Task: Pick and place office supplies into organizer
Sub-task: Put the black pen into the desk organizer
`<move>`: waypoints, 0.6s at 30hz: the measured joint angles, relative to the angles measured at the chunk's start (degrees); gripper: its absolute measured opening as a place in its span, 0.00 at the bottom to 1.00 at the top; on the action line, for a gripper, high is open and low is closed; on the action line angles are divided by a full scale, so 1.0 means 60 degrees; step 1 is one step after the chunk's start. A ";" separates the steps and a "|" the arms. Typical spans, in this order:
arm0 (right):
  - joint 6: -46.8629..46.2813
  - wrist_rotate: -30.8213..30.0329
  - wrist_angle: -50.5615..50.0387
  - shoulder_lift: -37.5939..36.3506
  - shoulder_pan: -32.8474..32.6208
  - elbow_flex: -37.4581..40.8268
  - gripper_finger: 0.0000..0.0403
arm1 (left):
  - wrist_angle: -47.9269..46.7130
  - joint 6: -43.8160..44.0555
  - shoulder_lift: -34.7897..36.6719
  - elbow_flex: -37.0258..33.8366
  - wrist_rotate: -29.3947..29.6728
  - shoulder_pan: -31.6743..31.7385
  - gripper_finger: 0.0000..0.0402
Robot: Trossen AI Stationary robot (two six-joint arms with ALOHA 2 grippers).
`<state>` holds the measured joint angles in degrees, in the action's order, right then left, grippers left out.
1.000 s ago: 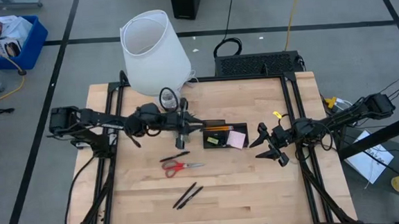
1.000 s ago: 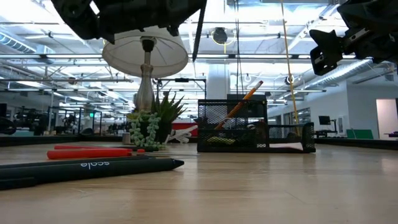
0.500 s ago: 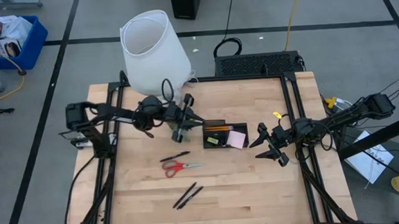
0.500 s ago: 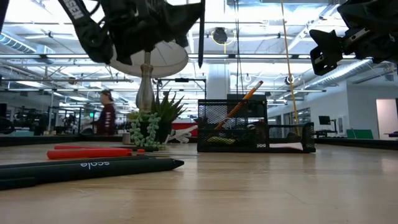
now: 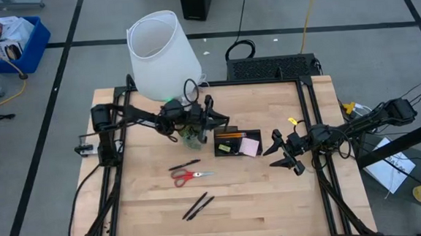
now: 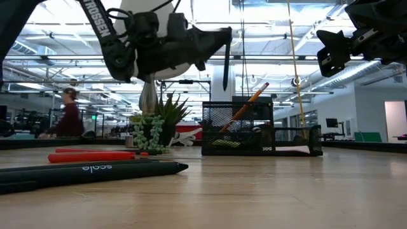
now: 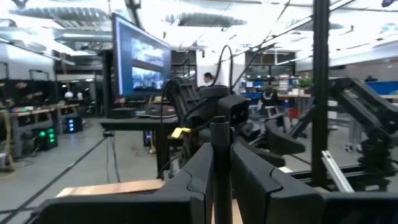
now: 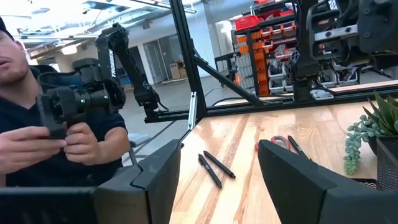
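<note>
My left gripper (image 5: 220, 122) is shut on a thin black pen (image 6: 226, 60), which stands upright in the air above the left part of the black mesh organizer (image 5: 238, 143). The organizer holds an orange pencil (image 6: 249, 102) and a pink sticky-note pad (image 5: 250, 146). Red-handled scissors (image 5: 192, 175) lie flat on the table, with one black pen (image 5: 184, 164) beside them and two black pens (image 5: 198, 205) nearer the front edge. My right gripper (image 5: 282, 154) waits open to the right of the organizer. My left gripper pinches the pen near its upper end (image 6: 226, 37) between its two fingers (image 7: 202, 171). The fingers reach out about level from the table's left and lie across the pen. The pen hangs upright below them, lifted clear of the table and the organizer.
A white-shaded lamp (image 5: 161, 55) stands at the far left, with a small green plant (image 6: 156, 127) under my left arm. A person holding a device (image 8: 62, 118) shows in the right wrist view beyond the table's near edge. Bare wood lies in front of the organizer.
My left gripper has travelled toward the table's right, toward the organizer, and come down, rolling a little. The pen has stayed upright in its hold and now hangs lower and closer to the organizer.
</note>
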<state>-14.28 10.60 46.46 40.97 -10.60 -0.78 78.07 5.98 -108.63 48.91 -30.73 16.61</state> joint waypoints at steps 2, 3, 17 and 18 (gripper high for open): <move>0.0003 -0.0002 -0.0004 0.0000 -0.0001 0.0000 0.53 | 0.0060 0.0003 -0.0083 0.0025 0.0178 0.0027 0.13; 0.0000 0.0001 0.0000 0.0000 -0.0001 0.0000 0.53 | 0.0073 0.0017 -0.0132 0.0025 0.0207 0.0033 0.13; 0.0001 -0.0001 0.0000 0.0000 0.0001 -0.0002 0.52 | -0.0665 -0.0426 -0.0155 0.0006 0.0629 0.0043 0.13; 0.0004 -0.0001 -0.0002 0.0002 -0.0001 -0.0002 0.52 | -0.0683 -0.0483 -0.0155 0.0006 0.0596 0.0043 0.13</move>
<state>-14.26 10.60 46.45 40.98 -10.61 -0.79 73.98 3.08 -109.56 48.95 -27.15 16.86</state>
